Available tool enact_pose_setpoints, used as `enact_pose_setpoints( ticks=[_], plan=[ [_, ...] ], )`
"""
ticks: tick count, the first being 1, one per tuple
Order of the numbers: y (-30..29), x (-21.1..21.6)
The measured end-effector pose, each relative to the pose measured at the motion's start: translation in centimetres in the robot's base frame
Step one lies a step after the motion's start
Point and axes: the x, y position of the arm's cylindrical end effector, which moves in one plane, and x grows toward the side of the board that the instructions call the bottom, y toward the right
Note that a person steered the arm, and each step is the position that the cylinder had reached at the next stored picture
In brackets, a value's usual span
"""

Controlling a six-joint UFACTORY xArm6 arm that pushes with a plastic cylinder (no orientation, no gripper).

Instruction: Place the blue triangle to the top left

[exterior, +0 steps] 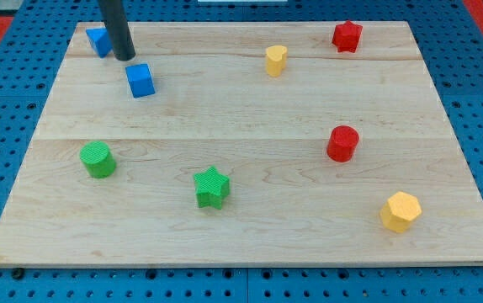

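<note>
Pale wooden planks make up the tabletop, resting on a blue pegboard base. At the view's top left, a small blue block, its shape hard to make out behind the rod, sits touching my tip on its left. A blue cube lies just below-right of my tip. No gripper exists; the arm ends in a dark rod.

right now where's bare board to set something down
Widest free patch: board centre, bordered by yellow block, red cylinder and green star. Crowded: top left, where my tip stands between blue triangle and blue cube.
</note>
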Motion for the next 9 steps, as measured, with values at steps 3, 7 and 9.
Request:
enact_pose_setpoints(
  ticks=[3, 7, 9],
  plan=[
    [3.6, 3.2],
    [4.3, 9.4],
    [6.4, 9.5]
  ],
)
